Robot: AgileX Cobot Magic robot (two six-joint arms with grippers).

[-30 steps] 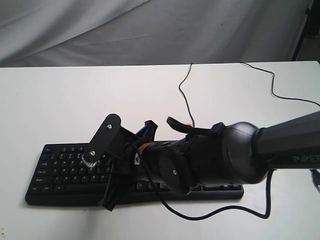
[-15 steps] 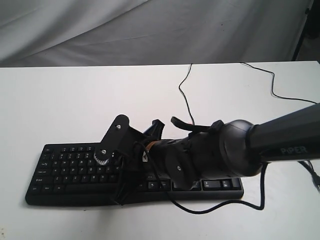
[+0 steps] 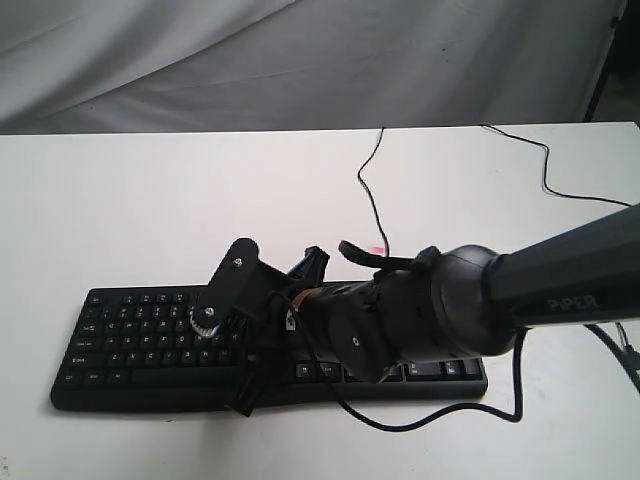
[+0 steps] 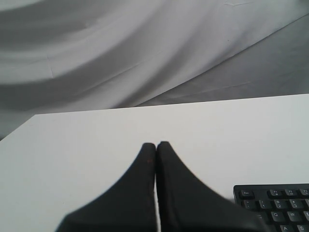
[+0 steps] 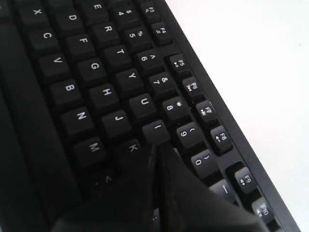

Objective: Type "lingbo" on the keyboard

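Note:
The black keyboard [image 3: 120, 352] lies near the front edge of the white table [image 3: 150, 200]. My right arm reaches across it from the right. In the right wrist view my right gripper [image 5: 157, 146] is shut with nothing in it. Its tips sit at the near edge of the I key [image 5: 155, 129], between K and O. The exterior view shows that gripper [image 3: 207, 324] low over the letter keys. Well apart from this, my left gripper [image 4: 156, 144] is shut and empty above bare table. One corner of the keyboard [image 4: 280, 205] shows beside it. The left arm is out of the exterior view.
The keyboard's thin black cable [image 3: 370, 190] runs back across the table. A second black cable [image 3: 545, 165] crosses the far right corner. The arm's own cable [image 3: 430, 425] loops in front of the keyboard. Grey cloth [image 3: 300, 60] hangs behind the table.
My right gripper has shifted a little to the right along the letter keys and dropped slightly lower toward them. The keyboard has stayed where it was.

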